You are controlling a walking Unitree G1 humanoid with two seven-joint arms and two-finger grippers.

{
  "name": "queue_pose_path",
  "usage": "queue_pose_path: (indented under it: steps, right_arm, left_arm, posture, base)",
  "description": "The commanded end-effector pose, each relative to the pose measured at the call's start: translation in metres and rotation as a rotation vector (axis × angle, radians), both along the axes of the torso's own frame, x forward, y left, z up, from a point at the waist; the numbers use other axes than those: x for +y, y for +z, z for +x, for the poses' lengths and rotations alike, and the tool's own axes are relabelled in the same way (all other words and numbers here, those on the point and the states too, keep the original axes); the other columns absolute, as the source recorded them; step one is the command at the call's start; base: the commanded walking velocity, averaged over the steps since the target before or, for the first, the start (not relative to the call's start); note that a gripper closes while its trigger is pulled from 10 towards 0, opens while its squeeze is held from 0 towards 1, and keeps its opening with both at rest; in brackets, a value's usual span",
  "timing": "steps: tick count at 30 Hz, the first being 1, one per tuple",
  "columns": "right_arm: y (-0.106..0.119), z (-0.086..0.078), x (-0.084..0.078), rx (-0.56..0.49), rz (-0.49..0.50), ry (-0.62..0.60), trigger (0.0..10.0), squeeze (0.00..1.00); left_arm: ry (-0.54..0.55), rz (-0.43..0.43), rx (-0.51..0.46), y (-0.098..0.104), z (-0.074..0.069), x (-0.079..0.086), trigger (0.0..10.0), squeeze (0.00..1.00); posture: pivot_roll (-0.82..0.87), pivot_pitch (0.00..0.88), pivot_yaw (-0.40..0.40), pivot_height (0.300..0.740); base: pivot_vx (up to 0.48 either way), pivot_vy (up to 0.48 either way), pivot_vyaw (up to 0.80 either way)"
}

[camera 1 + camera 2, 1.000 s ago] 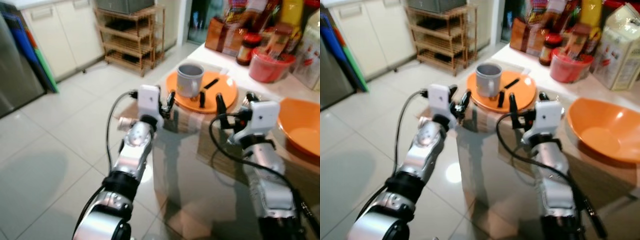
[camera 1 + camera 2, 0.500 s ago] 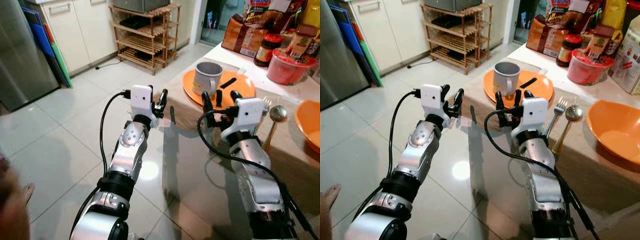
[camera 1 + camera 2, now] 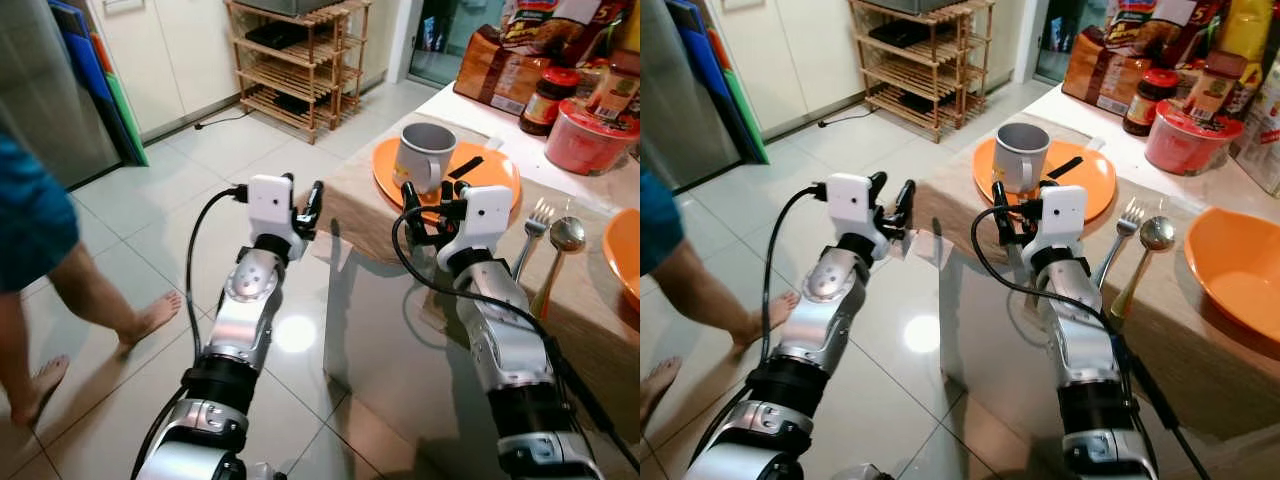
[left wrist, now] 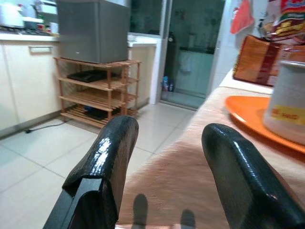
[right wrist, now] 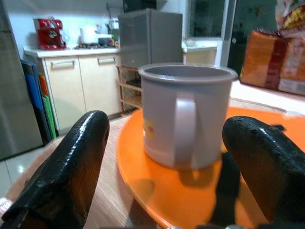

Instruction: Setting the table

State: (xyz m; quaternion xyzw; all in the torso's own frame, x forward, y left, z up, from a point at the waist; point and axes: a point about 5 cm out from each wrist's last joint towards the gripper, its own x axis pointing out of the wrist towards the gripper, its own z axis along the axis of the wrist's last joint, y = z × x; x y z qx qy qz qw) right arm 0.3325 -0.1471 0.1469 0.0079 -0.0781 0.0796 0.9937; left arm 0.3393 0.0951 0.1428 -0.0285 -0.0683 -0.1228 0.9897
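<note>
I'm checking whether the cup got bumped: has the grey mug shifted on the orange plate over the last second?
No. The grey mug stands on the same left part of the orange plate, beside the black strip; only the camera moved.

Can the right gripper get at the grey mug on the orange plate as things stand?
Probably yes: the right gripper is open, aimed at the grey mug on the orange plate, with nothing between them.

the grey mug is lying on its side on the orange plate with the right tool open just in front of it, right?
Not quite: the grey mug stands upright on the orange plate, its handle facing the camera, as the right wrist view shows. The rest holds: the right tool is open just in front of it.
</note>
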Motion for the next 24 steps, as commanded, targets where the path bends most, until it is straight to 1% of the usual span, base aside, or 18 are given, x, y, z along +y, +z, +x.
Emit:
queue_pose_path:
  steps: [1, 12, 17, 24]
  right_arm:
    - [0.0, 0.006, -0.003, -0.008, 0.015, -0.019, 10.0, 0.0]
    - [-0.005, 0.016, -0.005, 0.016, 0.013, -0.074, 10.0, 0.0]
    - [-0.007, 0.022, -0.012, 0.019, 0.019, -0.14, 10.0, 0.0]
    - [-0.01, 0.026, -0.012, 0.035, 0.026, -0.157, 10.0, 0.0]
  left_arm:
    - [0.015, 0.012, -0.002, 0.003, -0.002, 0.004, 10.0, 0.0]
    - [0.027, 0.03, 0.005, 0.004, -0.007, 0.011, 10.0, 0.0]
    - [0.036, 0.04, 0.014, 0.006, -0.009, 0.016, 10.0, 0.0]
    - [0.034, 0.042, 0.018, 0.007, -0.01, 0.016, 10.0, 0.0]
  posture:
    - [0.16, 0.0, -0.009, 0.74]
    - [0.19, 0.0, -0.004, 0.74]
    - [0.2, 0.0, 0.002, 0.74]
    - [0.2, 0.0, 0.003, 0.74]
  base:
    - [0.0, 0.0, 0.0]
    - [0.0, 0.0, 0.0]
    - [0.0, 0.0, 0.0]
    - [0.0, 0.0, 0.0]
